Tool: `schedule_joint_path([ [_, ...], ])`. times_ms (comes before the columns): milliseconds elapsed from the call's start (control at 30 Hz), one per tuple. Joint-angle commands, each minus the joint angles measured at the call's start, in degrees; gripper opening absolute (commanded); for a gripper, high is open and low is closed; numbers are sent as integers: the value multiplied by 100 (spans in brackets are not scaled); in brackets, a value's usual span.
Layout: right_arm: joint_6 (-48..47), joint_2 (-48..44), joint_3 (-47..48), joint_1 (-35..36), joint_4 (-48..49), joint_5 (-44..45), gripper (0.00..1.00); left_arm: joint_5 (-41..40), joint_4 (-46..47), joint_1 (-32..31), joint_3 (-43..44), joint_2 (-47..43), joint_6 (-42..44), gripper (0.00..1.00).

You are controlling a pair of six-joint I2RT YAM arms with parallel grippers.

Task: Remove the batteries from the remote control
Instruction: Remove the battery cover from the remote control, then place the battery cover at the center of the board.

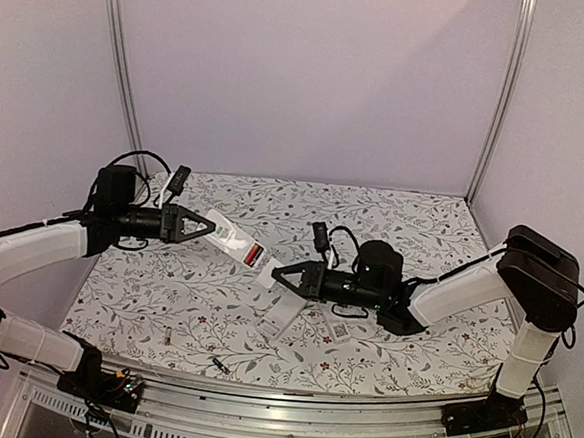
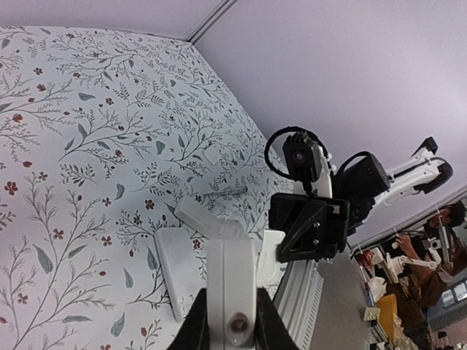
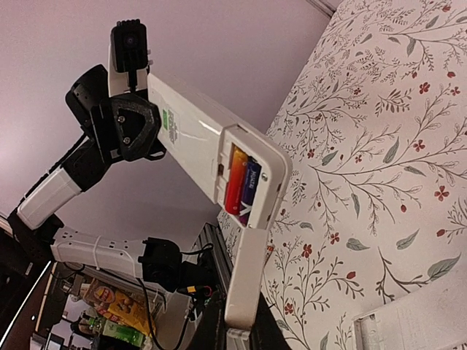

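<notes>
My left gripper (image 1: 199,228) is shut on a white remote control (image 1: 232,239) and holds it in the air over the table's left half; it grips the same remote in the left wrist view (image 2: 232,281). The remote's battery bay is open, with a red-orange battery (image 3: 235,179) and a dark battery (image 3: 250,186) side by side inside. My right gripper (image 1: 280,274) is shut on the white battery cover (image 3: 248,281), which hangs off the bay end of the remote. A small reddish battery (image 1: 168,338) and a dark one (image 1: 220,364) lie near the front edge.
A second white remote-like piece (image 1: 280,314) and a small white label piece (image 1: 339,331) lie on the floral table cloth (image 1: 402,227) under the right arm. A thin grey pen-like tool (image 2: 222,192) lies on the cloth. The metal front rail (image 1: 289,404) runs along the near edge.
</notes>
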Motion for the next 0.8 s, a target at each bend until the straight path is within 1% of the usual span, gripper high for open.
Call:
schedule_joint_path([
  [0,-69,-371,-275,-58,6,248,1,-358,-54,83,35,34,42,0],
  [67,-80,-468,-439,-129,-50,320,1,-620,-356,91,137,249,149,0],
  [100,-96,-509,-501,-170,-88,356,1,-664,-619,92,194,384,170,0],
  [167,-213,-622,-562,-251,-252,402,2,-676,-837,93,275,649,183,0],
  [300,-552,-725,-438,-343,-1019,616,2,-857,-1118,84,349,1006,204,0],
  [500,-837,-833,-254,-526,-1948,1037,2,-1087,-1397,83,447,1256,295,0],
  [767,-917,-542,-19,-931,-2209,917,2,-1138,-1662,8,559,1497,453,0],
])
